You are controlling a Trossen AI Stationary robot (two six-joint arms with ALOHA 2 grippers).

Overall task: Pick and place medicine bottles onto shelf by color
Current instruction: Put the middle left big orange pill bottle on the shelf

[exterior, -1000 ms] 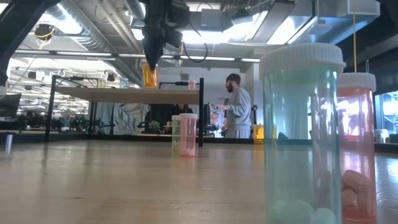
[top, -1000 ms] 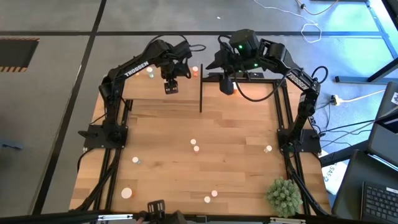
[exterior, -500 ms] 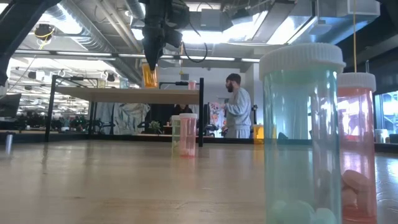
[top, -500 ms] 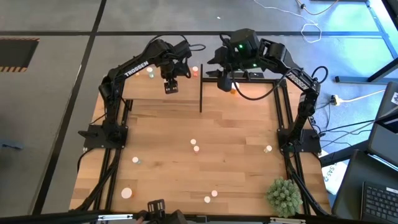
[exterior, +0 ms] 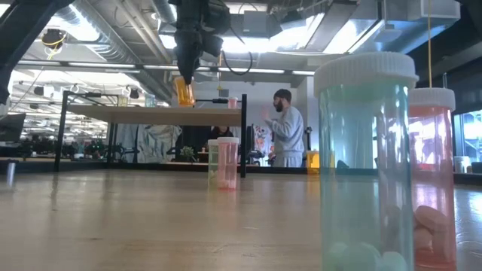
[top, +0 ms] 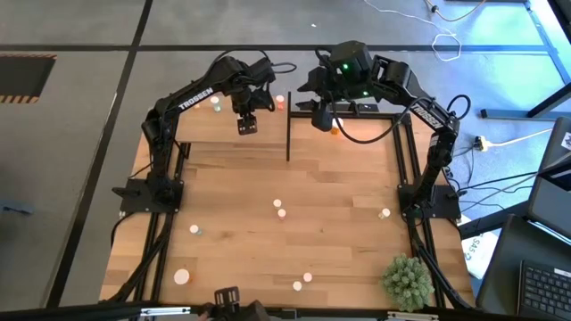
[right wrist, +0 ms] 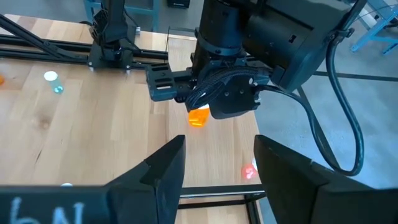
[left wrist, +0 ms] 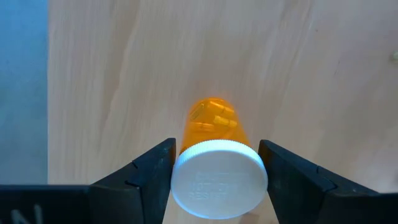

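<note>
Toward the table's [top: 339,178] far left corner, we see the left gripper [top: 245,123] hanging over the right part of the shelf [top: 203,127], the raised wooden platform along the far edge. Its fingers [left wrist: 155,168] pinch an orange medicine bottle [left wrist: 211,121] by its white cap [left wrist: 219,179], and the bottle hangs upright. From the table-top camera it seems to be just above the shelf's top, though we cannot tell whether it touches the wood. On the shelf close to that gripper stand a pale green bottle [top: 214,102] and, farther right, a reddish bottle [top: 279,101]. Past the black post [top: 288,138] at the shelf's right end, the right gripper [top: 323,119] waits over the far right part of the table. Its fingers [right wrist: 168,165] are spread with nothing between them, and a small orange thing [top: 335,131] shows on the table just beside it. On the open table, a small bottle [top: 194,230] stands near the left edge and a larger one [top: 182,276] near the near left corner. A white-capped bottle [top: 277,204] and a reddish one [top: 282,213] stand together in the middle. Two more bottles [top: 302,282] sit at the near edge, right in front of the low camera. One bottle [top: 384,214] stands alone near the right edge, and the spiky green plant ball [top: 407,278] rests in the near right corner. Beyond the table's far edge a person [exterior: 286,132] stands in the room.
</note>
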